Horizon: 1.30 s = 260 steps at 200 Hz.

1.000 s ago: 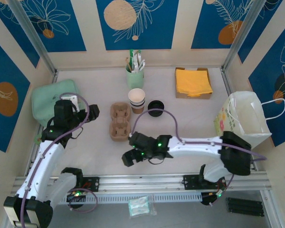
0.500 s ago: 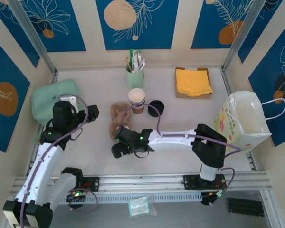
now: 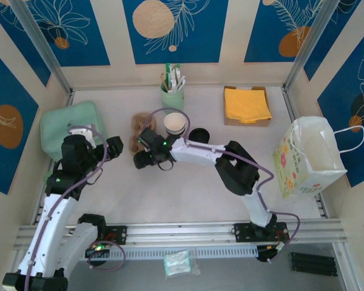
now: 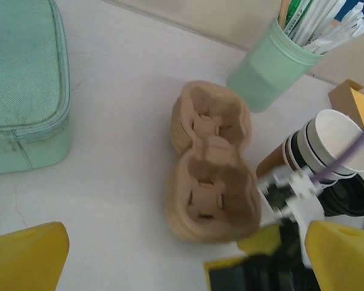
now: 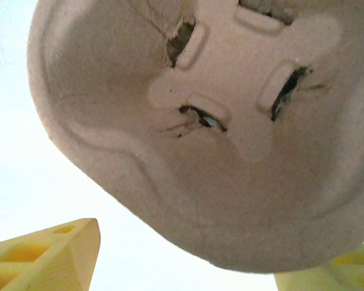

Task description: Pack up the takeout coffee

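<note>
Top external: right arm stretched across to the left half of the table (image 3: 188,200), its head over the near end of the pulp cup carrier (image 3: 138,124). Left arm sits by the green pouch (image 3: 67,124).
Right fingers (image 5: 48,254): wide apart, nothing clamped. Carrier's near end is v. close in front, its rim dipping between them. Touching or not: can't tell.
Left fingers (image 4: 30,254): wide, empty, pointed at carrier from the left, apart from it.
Carrier: two wells, both empty in left wrist view; near end blurred there.
Takeout coffee: can't tell which cup it'll be. Cups in sight are a lidless nested stack (image 4: 327,142) just right of carrier, and a black lid (image 3: 199,134) lies loose on table beside the stack.
Paper bag (image 3: 309,154): upright, mouth open, far right, well apart from all this.
Step (my read): handling the carrier, i.e. prep. No cup packed yet, so task is early.
Next move needs: right fingers to settle on carrier, either closing on a rim w/o crushing the soft pulp or backing off & leaving it flat. Then a lidded cup seated upright in a well before the bag.
Risk: arm at long reach beside cup stack; a sideways nudge could topple it.
</note>
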Tool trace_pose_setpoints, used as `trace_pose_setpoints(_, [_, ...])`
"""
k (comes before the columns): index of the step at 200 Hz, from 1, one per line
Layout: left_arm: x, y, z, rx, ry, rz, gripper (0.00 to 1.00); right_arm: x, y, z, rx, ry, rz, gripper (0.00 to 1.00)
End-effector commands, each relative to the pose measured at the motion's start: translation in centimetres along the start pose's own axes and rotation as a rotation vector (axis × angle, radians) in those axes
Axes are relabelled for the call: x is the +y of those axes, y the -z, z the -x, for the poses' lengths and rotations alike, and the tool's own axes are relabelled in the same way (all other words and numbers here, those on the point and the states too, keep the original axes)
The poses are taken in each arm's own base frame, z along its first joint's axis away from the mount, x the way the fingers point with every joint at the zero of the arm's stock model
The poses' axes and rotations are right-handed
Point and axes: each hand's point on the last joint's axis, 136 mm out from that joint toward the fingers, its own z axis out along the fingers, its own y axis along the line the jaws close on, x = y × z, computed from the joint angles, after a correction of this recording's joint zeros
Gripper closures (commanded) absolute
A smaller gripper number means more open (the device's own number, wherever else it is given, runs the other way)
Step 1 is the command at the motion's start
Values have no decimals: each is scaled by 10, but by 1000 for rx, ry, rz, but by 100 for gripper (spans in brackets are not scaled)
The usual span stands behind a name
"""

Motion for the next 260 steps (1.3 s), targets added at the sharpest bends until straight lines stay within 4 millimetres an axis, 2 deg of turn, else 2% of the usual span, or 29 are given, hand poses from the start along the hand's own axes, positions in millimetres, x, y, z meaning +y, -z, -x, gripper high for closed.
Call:
trace_pose_setpoints(1, [0, 6, -3, 9, 31, 4, 0, 11, 3, 22, 12, 72, 47, 26])
trace_pose_setpoints(15, [0, 7, -5, 17, 32, 6, 0, 28, 13, 25, 7, 120, 83, 25])
trace_pose_setpoints(28, [-1, 9, -5, 20, 30, 5, 1, 45, 32, 23, -12, 163, 110, 24])
trace_pose_setpoints(51, [-3, 14, -1, 10, 32, -5, 1, 70, 80, 19, -61, 201, 174, 22])
trace_pose_setpoints(76, [-11, 19, 8, -12, 40, -33, 1, 74, 135, 22, -122, 182, 210, 22])
trace_pose_setpoints(101, [-20, 26, 18, -27, 44, -64, 1, 59, 185, 30, -186, 168, 175, 21])
trace_pose_setpoints(114, [-25, 30, 22, -29, 45, -82, 1, 43, 207, 35, -217, 147, 140, 20])
trace_pose_setpoints(130, [-33, 33, 26, -21, 40, -115, 0, 16, 229, 43, -244, 103, 94, 20])
trace_pose_setpoints(155, [-43, 33, 26, 8, 68, -163, 1, -42, 256, 54, -257, -29, 28, 19])
trace_pose_setpoints(180, [-50, 30, 21, 37, 90, -192, 1, -91, 264, 58, -214, -140, -24, 19])
trace_pose_setpoints(205, [-57, 22, 9, 79, 73, -198, 0, -129, 250, 59, -128, -229, -78, 20])
trace_pose_setpoints(222, [-65, 13, -2, 120, 44, -198, 1, -141, 237, 65, -81, -265, -72, 23])
trace_pose_setpoints(260, [-90, -13, -36, 226, -69, -175, 0, -146, 201, 82, -1, -279, -66, 35])
